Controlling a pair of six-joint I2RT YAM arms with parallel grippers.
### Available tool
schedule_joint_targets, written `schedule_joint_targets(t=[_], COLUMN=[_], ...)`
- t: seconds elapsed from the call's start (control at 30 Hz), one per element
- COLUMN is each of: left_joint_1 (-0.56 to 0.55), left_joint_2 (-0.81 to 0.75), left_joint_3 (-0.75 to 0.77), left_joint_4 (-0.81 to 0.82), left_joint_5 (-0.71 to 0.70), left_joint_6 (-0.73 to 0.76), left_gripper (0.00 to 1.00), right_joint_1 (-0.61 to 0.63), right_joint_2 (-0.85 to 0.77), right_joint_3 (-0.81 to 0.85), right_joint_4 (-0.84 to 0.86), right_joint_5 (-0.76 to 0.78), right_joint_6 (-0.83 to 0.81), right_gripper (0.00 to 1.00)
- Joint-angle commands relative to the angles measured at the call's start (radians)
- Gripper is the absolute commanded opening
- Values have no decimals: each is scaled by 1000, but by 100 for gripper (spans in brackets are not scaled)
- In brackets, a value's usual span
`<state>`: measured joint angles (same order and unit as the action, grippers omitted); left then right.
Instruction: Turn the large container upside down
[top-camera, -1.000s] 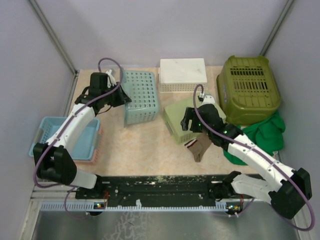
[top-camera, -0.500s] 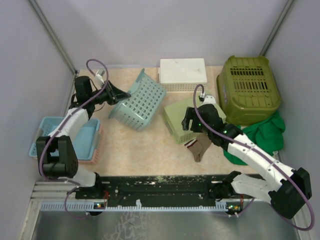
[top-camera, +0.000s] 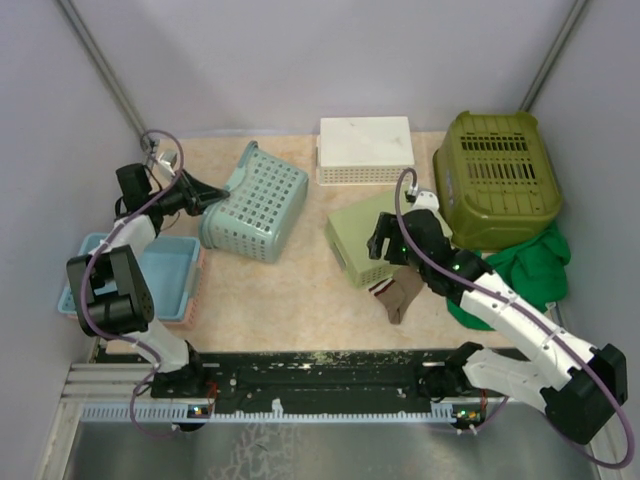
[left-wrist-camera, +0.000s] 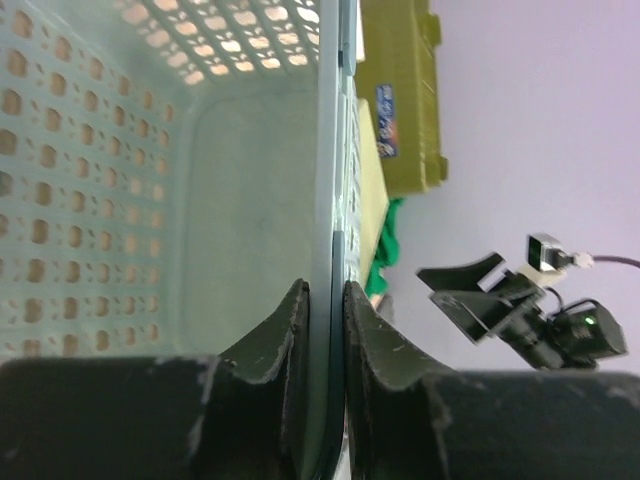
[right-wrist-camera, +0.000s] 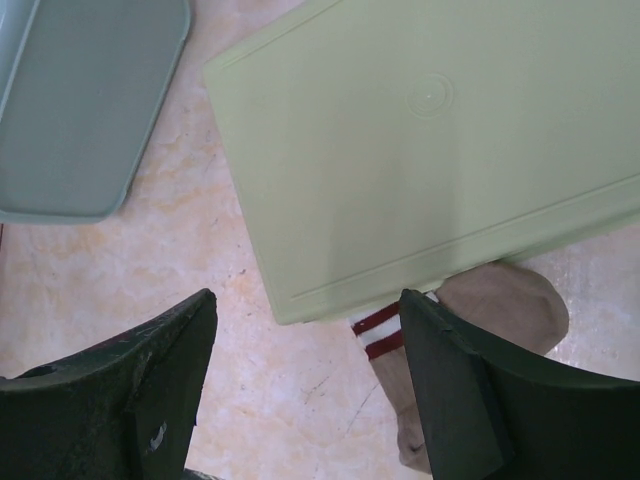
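The teal perforated basket (top-camera: 255, 200) lies tipped on its side on the table at the back left, with its open mouth facing left. My left gripper (top-camera: 203, 194) is shut on the basket's rim. In the left wrist view the rim runs between both fingers of that gripper (left-wrist-camera: 326, 305), and the basket's inside (left-wrist-camera: 150, 200) fills the left half. My right gripper (top-camera: 386, 247) is open and empty above the near edge of the pale green box (top-camera: 362, 237). In the right wrist view this gripper (right-wrist-camera: 305, 300) hangs over that box (right-wrist-camera: 420, 130).
A white upturned basket (top-camera: 365, 148) stands at the back, and an olive crate (top-camera: 497, 175) at the back right with a green cloth (top-camera: 525, 265) before it. A tan sock (top-camera: 400, 295) lies by the pale green box. A blue tray (top-camera: 175, 275) sits at the left edge.
My left gripper has pulled back to the left with the basket's rim in it. The basket has tipped over and slid left. The right arm has barely moved.
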<state>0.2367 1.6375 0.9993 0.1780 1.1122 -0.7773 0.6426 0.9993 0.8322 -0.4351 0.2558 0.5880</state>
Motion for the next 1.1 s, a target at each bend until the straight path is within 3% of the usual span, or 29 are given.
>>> schedule_joint_targets(t=[0.0, 0.17, 0.43, 0.8, 0.83, 0.97, 1.07], left_joint_1=[45, 52, 51, 40, 34, -29, -101], left_joint_2=[36, 42, 94, 153, 147, 96, 11], left_joint_3=[48, 103, 127, 166, 186, 270, 285], left_joint_4=[-326, -458, -492, -408, -425, -575, -627], left_joint_5=[-137, -282, -372, -292, -317, -504, -736], left_joint_6=[268, 385, 413, 311, 326, 431, 487], left_gripper=[0, 0, 0, 0, 8, 67, 91], right_joint_1=[-9, -9, -9, -9, -9, -9, -9], right_joint_2=[-55, -87, -60, -21, -23, -27, -23], right_joint_3=[26, -17, -13, 11, 13, 14, 20], right_joint_4=[5, 16, 16, 49, 49, 40, 38], right_joint_5=[40, 31, 29, -2, -2, 0, 0], right_joint_6=[17, 31, 1, -7, -4, -2, -4], right_gripper=[74, 74, 74, 74, 74, 74, 74])
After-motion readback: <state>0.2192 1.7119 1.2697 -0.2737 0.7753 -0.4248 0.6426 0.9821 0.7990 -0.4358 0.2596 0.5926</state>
